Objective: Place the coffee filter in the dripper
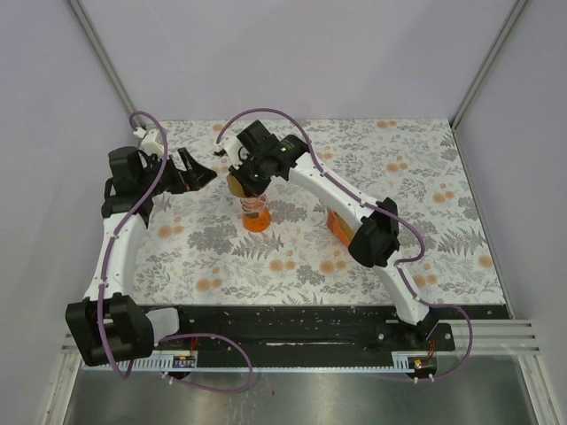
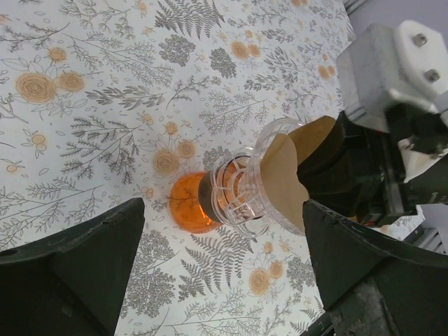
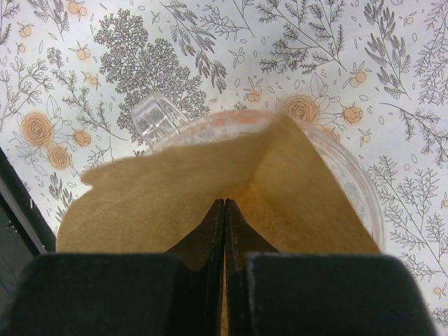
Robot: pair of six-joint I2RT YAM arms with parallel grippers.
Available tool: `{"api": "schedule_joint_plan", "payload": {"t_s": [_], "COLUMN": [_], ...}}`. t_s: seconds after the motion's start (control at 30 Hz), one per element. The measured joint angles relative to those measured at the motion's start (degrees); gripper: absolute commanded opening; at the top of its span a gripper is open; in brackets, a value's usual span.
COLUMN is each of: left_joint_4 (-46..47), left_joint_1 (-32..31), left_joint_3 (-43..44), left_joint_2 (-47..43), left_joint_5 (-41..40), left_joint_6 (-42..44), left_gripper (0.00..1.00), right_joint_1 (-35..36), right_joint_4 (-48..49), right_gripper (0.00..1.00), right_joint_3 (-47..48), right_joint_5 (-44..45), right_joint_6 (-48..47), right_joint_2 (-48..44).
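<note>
Now your right gripper [image 3: 224, 213] is pinched shut on the coffee filter [image 3: 168, 199], which leans at the mouth of the dripper [image 3: 353, 189], seemingly partly inside. Your left gripper [image 1: 197, 174] hangs wide open beside it. Next, I judge, push the paper deeper, then release.

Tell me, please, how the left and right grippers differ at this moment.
The left gripper stands wide open; the right gripper is shut. The left holds nothing; the right pinches the filter. The left sits off to the side of the dripper; the right is over its mouth. Both are dark and face the dripper.
</note>
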Motion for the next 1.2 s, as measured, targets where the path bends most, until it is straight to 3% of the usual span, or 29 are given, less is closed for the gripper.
{"api": "schedule_joint_plan", "payload": {"t_s": [0.33, 0.8, 1.2], "left_joint_4": [3.06, 3.5, 0.63], "left_joint_1": [-0.15, -4.96, -9.97], "left_joint_3": [-1.77, -3.26, -1.22], "left_joint_2": [-0.02, -0.02, 0.59], "left_joint_5": [2.14, 1.62, -5.33], "left_joint_6": [-3.52, -1.84, 4.37], "left_gripper": [0.99, 0.99, 0.66], "right_joint_1": [1.79, 1.79, 1.64], "right_joint_4": [-1.55, -2.23, -1.97], "right_gripper": [0.0, 0.0, 0.0], "right_joint_3": [3.28, 5.25, 5.25], "right_joint_5": [4.81, 5.4, 5.31], "right_joint_6": [0.2, 1.88, 3.78], "right_joint_2": [3.76, 4.66, 4.66]}}
